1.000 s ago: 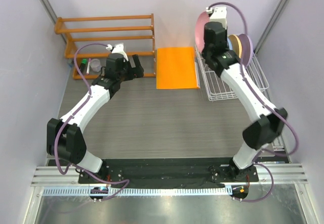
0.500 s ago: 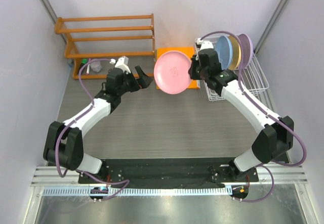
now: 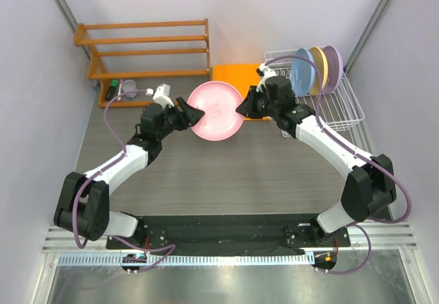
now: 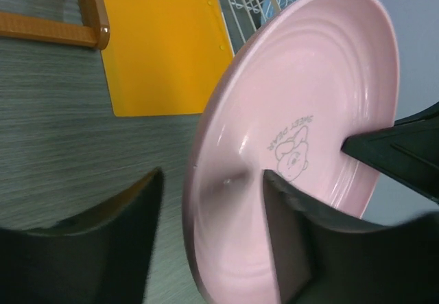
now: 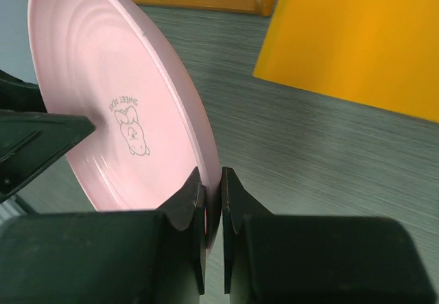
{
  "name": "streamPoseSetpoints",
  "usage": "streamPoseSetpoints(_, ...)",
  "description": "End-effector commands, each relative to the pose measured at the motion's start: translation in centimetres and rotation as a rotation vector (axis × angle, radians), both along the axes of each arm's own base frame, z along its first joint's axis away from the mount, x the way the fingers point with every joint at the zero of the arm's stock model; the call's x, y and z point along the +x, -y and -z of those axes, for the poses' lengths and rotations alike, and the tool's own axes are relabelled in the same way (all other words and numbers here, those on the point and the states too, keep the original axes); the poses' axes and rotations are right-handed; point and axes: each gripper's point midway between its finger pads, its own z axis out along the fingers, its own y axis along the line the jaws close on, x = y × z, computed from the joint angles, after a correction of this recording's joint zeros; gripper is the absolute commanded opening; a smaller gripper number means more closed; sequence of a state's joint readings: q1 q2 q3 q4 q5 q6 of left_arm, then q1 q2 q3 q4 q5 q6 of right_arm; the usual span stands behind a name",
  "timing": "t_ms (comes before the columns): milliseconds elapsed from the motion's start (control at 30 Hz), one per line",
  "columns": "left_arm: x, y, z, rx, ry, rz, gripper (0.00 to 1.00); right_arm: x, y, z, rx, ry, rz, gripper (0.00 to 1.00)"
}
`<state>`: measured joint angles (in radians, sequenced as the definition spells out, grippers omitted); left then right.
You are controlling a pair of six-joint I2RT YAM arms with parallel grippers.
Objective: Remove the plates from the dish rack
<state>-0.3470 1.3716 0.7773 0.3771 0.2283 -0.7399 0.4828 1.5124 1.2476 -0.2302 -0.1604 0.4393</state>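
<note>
Top external view first: the pink plate (image 3: 216, 110) hangs in the air between the two arms, over the table (image 3: 206, 173) and just in front of the orange mat (image 3: 233, 74), well clear of the dish rack (image 3: 343, 115). In the rack the blue plate (image 3: 300, 72), yellow plate (image 3: 317, 62) and lavender plate (image 3: 333, 65) stand on edge.

The right gripper (image 3: 241, 108) is clamped hard on the plate's right rim; its wrist view shows both fingers pressed against the thin edge with no gap. The left gripper (image 3: 191, 115) is at the opposite rim with its jaws partly apart. One finger (image 4: 103, 249) sits behind the plate with daylight showing between them, and the other crosses the plate's face. It straddles the rim but has not gripped it.

To my eye this is a handover, and it looks risky. The plate hangs from a single pinch on a narrow lip, so it could swivel. If the left jaws close off-centre, they could lever it out of the right's hold. If the right lets go too early, the plate drops onto the table.
</note>
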Motion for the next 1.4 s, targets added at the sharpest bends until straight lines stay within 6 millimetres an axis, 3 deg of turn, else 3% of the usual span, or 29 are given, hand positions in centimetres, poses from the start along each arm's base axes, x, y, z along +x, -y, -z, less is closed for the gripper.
streamPoseSetpoints(0,0.1,-0.2,-1.1,-0.013,0.056,-0.016,0.44,0.2,-2.1,-3.5,0.138,0.065,-0.053,0.01)
streamPoseSetpoints(33,0.0,-0.2,-0.9,-0.008,0.050,-0.017,0.29,0.3,-2.1,-3.3,0.136,0.061,-0.053,0.01)
streamPoseSetpoints(233,-0.4,-1.6,-0.1,0.049,0.028,-0.073,0.00,0.7,-2.0,-2.2,0.119,0.035,-0.032,0.03)
streamPoseSetpoints(300,-0.7,-2.4,0.6,0.095,0.009,-0.093,0.00,0.9,-1.8,-1.8,0.103,0.027,-0.019,0.09)
streamPoseSetpoints(333,-0.7,-2.9,0.6,0.113,0.008,-0.114,0.00,1.0,-1.7,-1.6,0.097,0.023,-0.015,0.28)
streamPoseSetpoints(400,-1.0,-3.7,1.7,0.158,-0.025,-0.140,0.00,1.3,-1.3,-1.0,0.063,0.018,0.004,0.42)
streamPoseSetpoints(433,-1.0,-4.3,2.0,0.178,-0.036,-0.169,0.00,1.5,-0.9,-0.8,0.047,0.020,0.024,0.53)
streamPoseSetpoints(633,-2.0,-6.7,4.9,0.282,-0.120,-0.248,0.00,3.1,3.7,0.2,-0.180,0.046,0.195,0.61)
streamPoseSetpoints(1067,-5.5,-11.2,12.3,0.418,-0.361,-0.416,0.00,4.4,7.2,-0.2,-0.276,0.062,0.298,0.64)
streamPoseSetpoints(1133,-6.2,-12.0,13.0,0.446,-0.392,-0.450,0.13,4.9,8.4,-0.3,-0.294,0.067,0.335,0.64)
streamPoseSetpoints(1167,-6.3,-12.2,13.0,0.445,-0.396,-0.460,0.27,5.2,9.1,-0.3,-0.305,0.066,0.354,0.64)
streamPoseSetpoints(1267,-7.0,-12.9,13.2,0.467,-0.417,-0.480,0.36,6.5,12.4,-0.5,-0.345,0.074,0.451,0.65)
streamPoseSetpoints(1300,-7.1,-13.0,13.3,0.473,-0.427,-0.488,0.46,7.1,14.0,-0.4,-0.351,0.064,0.489,0.65)
streamPoseSetpoints(1367,-7.4,-13.4,13.4,0.482,-0.432,-0.500,0.49,7.7,15.6,-0.3,-0.364,0.059,0.521,0.66)
